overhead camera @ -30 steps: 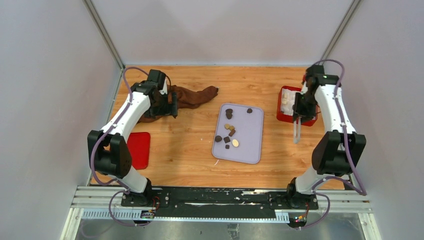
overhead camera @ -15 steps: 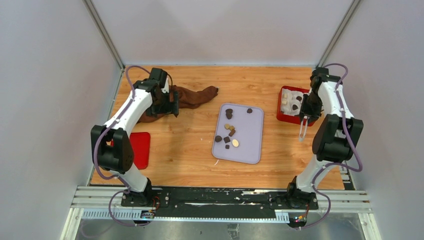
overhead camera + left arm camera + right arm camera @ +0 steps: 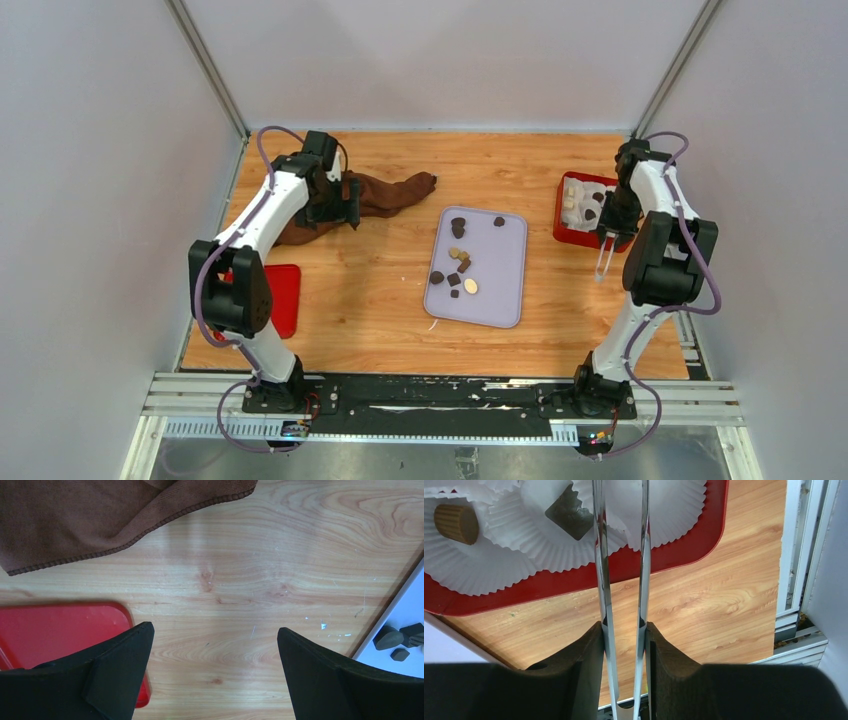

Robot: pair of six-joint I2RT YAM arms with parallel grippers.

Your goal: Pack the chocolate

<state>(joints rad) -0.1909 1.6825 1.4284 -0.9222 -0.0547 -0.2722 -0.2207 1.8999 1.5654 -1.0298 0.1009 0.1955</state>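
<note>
Several small chocolates (image 3: 457, 262), dark, tan and cream, lie on the lavender tray (image 3: 505, 300) at mid-table. A red box (image 3: 572, 222) with white paper cups stands at the right; a tan round piece (image 3: 456, 524) and a dark square piece (image 3: 570, 512) sit in cups. My right gripper (image 3: 612, 222) (image 3: 624, 626) is shut on metal tongs (image 3: 601, 258) (image 3: 601, 555) by the box's near right corner. The tong arms stand slightly apart with nothing seen between them; their tips are cut off in the right wrist view. My left gripper (image 3: 342, 205) (image 3: 215, 630) is open and empty by the cloth.
A brown cloth (image 3: 385, 192) (image 3: 75, 520) lies crumpled at the back left. A red lid (image 3: 283, 297) (image 3: 55, 630) lies flat at the left edge. The tray's corner with chocolates (image 3: 395, 640) shows in the left wrist view. A metal rail (image 3: 796, 555) runs along the table's right edge.
My right arm has come down, keeping the tongs near the box's front. My left arm has drawn back slightly beside the cloth.
</note>
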